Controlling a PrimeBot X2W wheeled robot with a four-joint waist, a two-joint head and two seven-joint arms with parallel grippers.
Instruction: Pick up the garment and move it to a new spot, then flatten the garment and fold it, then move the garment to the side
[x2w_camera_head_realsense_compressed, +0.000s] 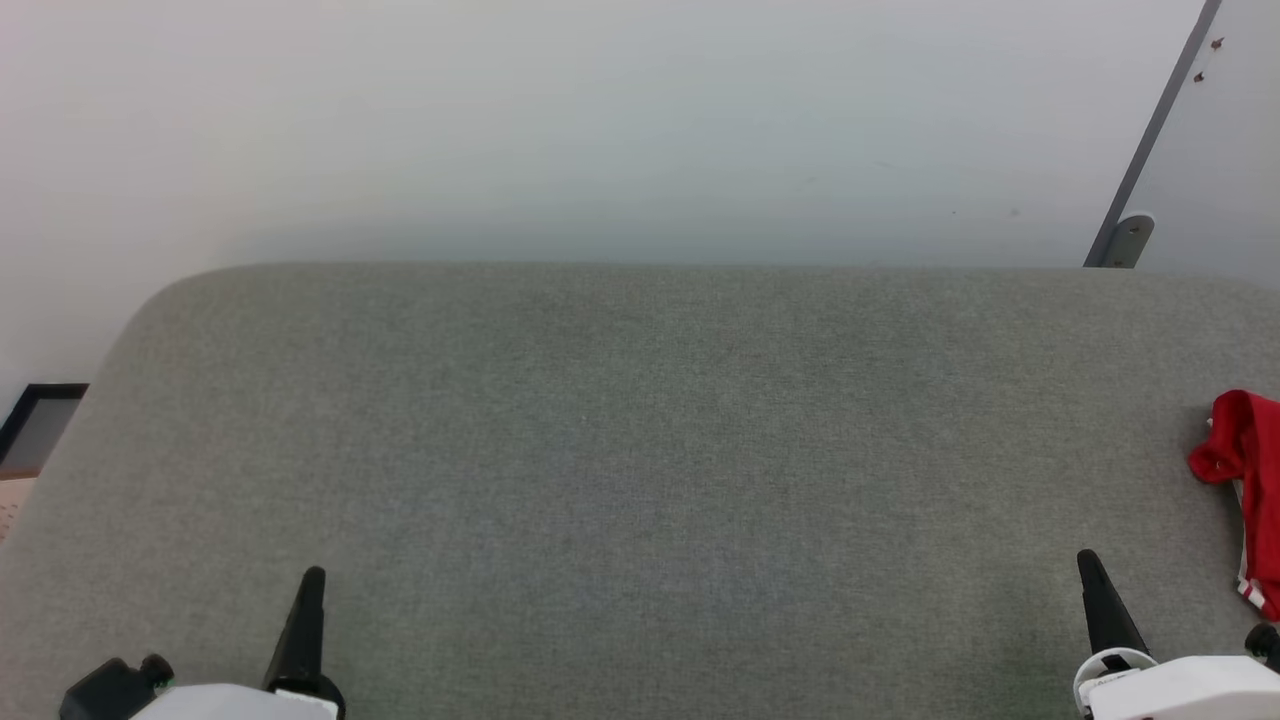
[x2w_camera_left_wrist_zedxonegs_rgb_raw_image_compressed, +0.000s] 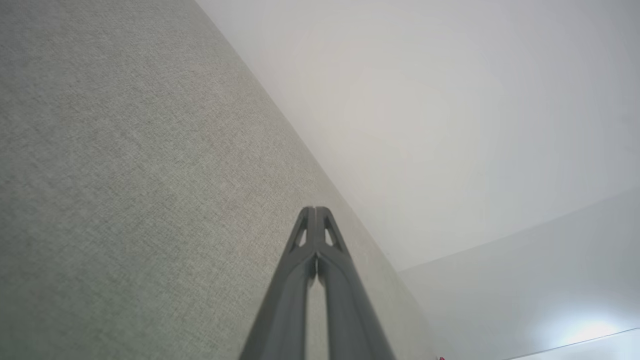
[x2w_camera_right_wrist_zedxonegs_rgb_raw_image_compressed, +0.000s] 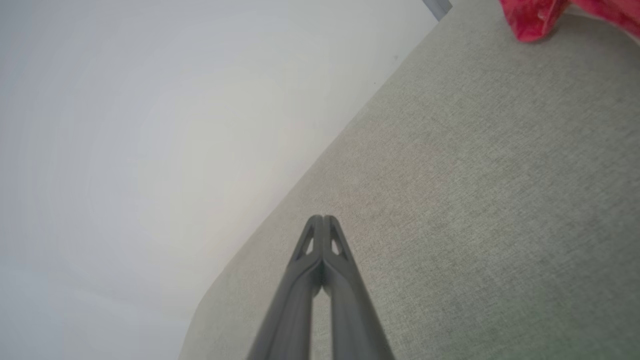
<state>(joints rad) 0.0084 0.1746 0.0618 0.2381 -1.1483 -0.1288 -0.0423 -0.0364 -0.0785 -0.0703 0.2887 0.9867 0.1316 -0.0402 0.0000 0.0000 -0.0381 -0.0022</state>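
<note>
The garment (x2w_camera_head_realsense_compressed: 1250, 480) is a bunched red cloth with a bit of red-white striped trim, lying at the right edge of the grey fabric surface (x2w_camera_head_realsense_compressed: 640, 450) and cut off by the frame. The right wrist view catches a red fold of the garment (x2w_camera_right_wrist_zedxonegs_rgb_raw_image_compressed: 540, 17) at its top right. My right gripper (x2w_camera_head_realsense_compressed: 1088, 562) stands shut and empty at the lower right, to the left of and nearer than the garment. My left gripper (x2w_camera_head_realsense_compressed: 313, 578) is shut and empty at the lower left. Both fingertip pairs touch in the wrist views: left gripper (x2w_camera_left_wrist_zedxonegs_rgb_raw_image_compressed: 315, 210), right gripper (x2w_camera_right_wrist_zedxonegs_rgb_raw_image_compressed: 322, 218).
A pale wall (x2w_camera_head_realsense_compressed: 600, 130) rises behind the grey surface. A grey bar with a bracket (x2w_camera_head_realsense_compressed: 1130, 235) leans at the back right. A dark frame (x2w_camera_head_realsense_compressed: 40, 420) and a beige edge (x2w_camera_head_realsense_compressed: 12, 500) sit beyond the surface's left side.
</note>
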